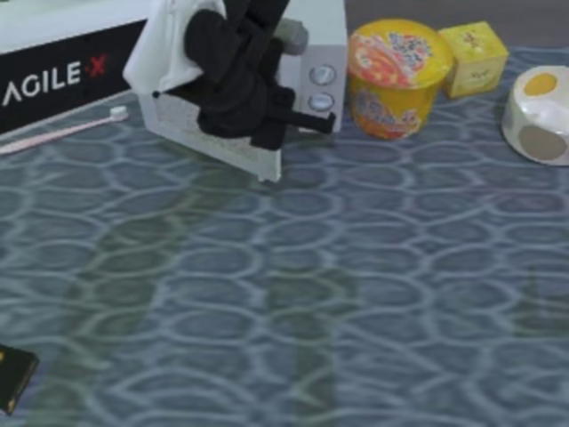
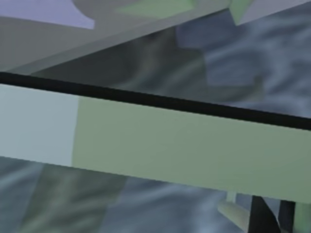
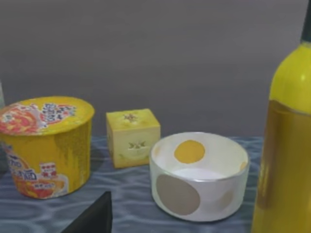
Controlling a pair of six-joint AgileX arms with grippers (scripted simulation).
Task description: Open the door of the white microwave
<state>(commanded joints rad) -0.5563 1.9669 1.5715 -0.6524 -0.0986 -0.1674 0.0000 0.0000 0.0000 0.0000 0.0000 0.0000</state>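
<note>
While my left gripper (image 1: 267, 133) sits against the door (image 1: 209, 138), which is swung out from the white microwave (image 1: 316, 53) at the table's far side, I cannot tell its opening.

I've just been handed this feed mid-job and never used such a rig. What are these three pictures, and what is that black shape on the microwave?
The top view looks down on a table. The black shape is the left gripper, reaching at the door of the white microwave; the door stands swung partly out. Whether it grips is hidden. The left wrist view shows only a close pale edge. The right wrist view, from the parked arm, shows a noodle cup, yellow box, spotted bowl and yellow bottle. A toothbrush lies at left.
</note>
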